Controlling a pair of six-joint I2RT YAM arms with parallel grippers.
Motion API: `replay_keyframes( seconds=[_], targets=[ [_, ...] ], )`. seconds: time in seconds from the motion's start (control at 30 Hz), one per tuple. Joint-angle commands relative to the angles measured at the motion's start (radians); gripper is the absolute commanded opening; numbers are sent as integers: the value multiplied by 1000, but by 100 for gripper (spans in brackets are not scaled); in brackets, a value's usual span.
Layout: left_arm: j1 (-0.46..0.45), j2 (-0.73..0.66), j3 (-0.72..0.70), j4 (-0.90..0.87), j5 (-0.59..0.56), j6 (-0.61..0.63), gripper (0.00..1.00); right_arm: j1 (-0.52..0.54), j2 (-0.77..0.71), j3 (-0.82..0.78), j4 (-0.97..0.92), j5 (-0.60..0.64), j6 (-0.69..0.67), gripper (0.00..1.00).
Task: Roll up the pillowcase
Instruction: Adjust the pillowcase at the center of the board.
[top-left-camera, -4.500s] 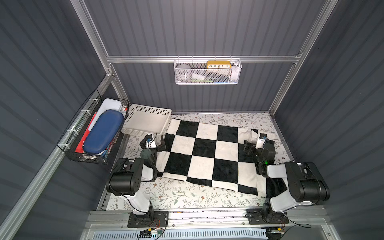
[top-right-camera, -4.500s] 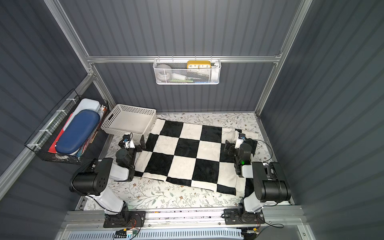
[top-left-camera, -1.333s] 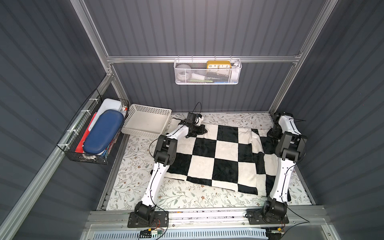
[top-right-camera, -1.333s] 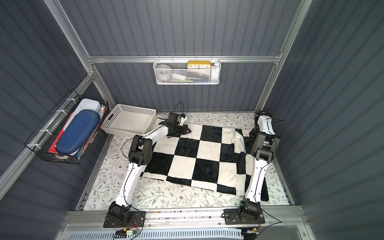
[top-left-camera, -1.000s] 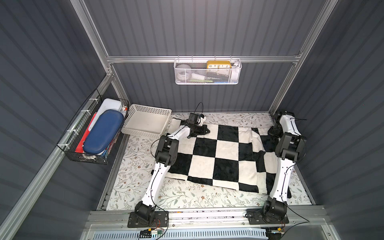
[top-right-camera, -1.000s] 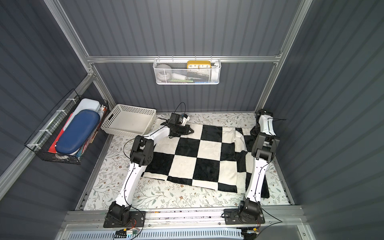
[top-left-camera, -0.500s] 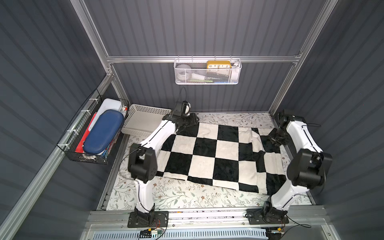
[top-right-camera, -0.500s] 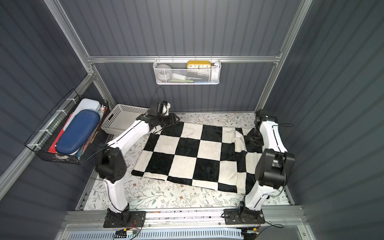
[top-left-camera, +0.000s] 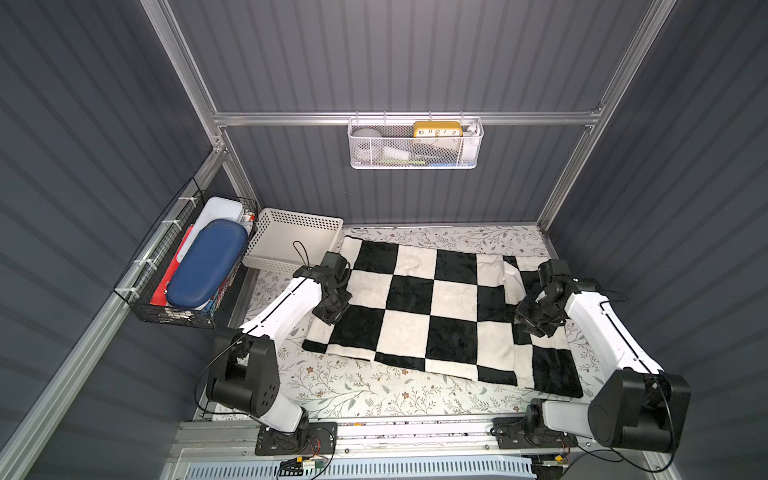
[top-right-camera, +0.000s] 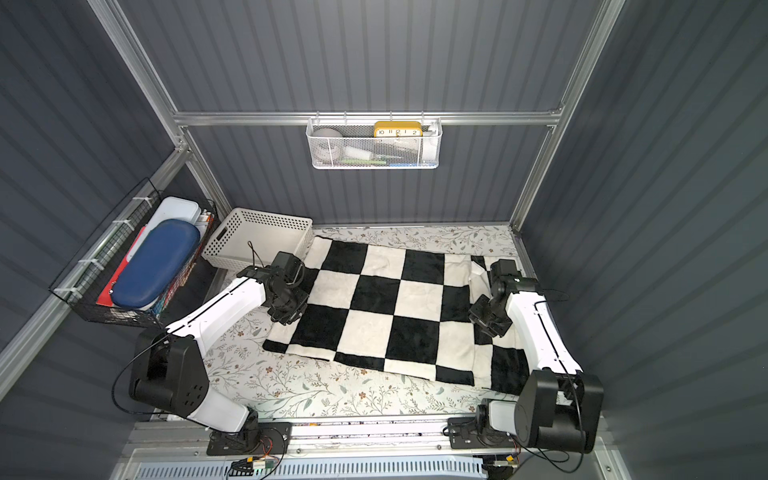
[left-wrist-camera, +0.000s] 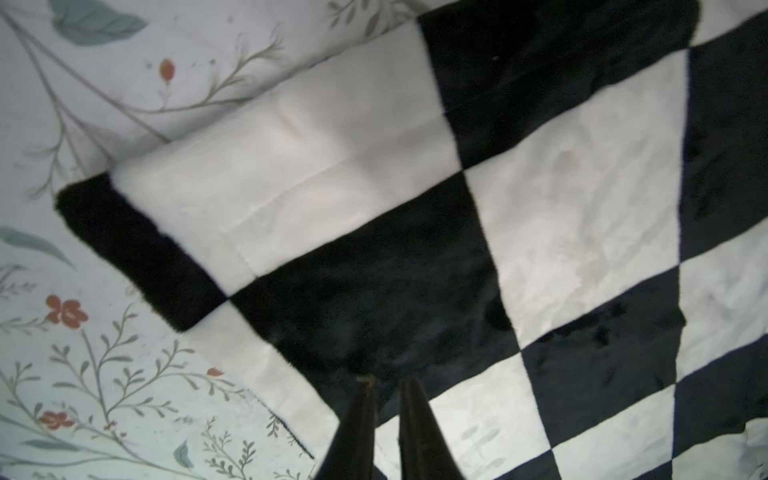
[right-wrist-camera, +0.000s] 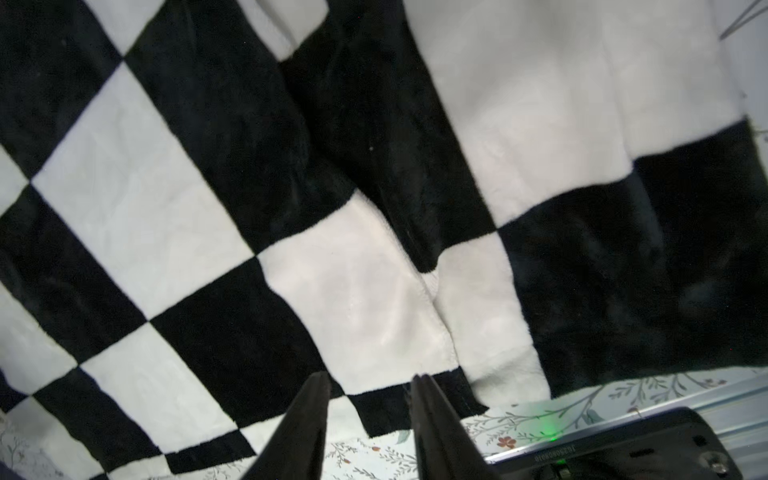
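Floral tablecloth (top-left-camera: 353, 386) bears plush checkered pillowcase (top-left-camera: 415, 291); left pincer (left-wrist-camera: 387, 380) nearly shut, right pincer (right-wrist-camera: 370, 376) partly open, both empty.

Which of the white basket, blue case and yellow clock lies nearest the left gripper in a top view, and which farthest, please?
1. White basket, just beyond the left gripper.
2. Blue case, in the wire rack at left.
3. Yellow clock, hanging high at the back.

A plush pillowcase (top-left-camera: 432, 307) of big black and white squares lies spread flat and unrolled on the floral table cover (top-left-camera: 353, 386), its far left corner just beside a white basket (top-left-camera: 286, 262); its right end appears folded over itself.
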Motion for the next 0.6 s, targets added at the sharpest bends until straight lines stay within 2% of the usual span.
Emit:
replay_keyframes(
  seconds=[0.0, 0.03, 0.1, 0.17, 0.27, 0.4, 0.57],
  targets=[
    [2, -71, -59, -111, 35, -150, 33, 14, -39, -38, 29, -73, 2, 44],
    [2, -76, -80, -118, 41, -160, 44, 21, -46, -50, 35, -86, 6, 45],
    [3, -63, -90, -147, 22, -206, 53, 29, -58, -76, 52, -125, 10, 47],
    [2, -34, -85, -148, 63, -222, 57, 37, -67, -94, 58, -145, 6, 49],
    [-41, 23, -65, -150, 67, -277, 63, 72, -67, -99, 63, -162, 12, 52],
    [-43, 87, -110, -151, 84, -320, 64, 104, -58, -95, 72, -162, 4, 53],
    [-48, 71, -139, -151, 64, -400, 61, 109, -67, -105, 50, -165, 11, 54]
  ],
)
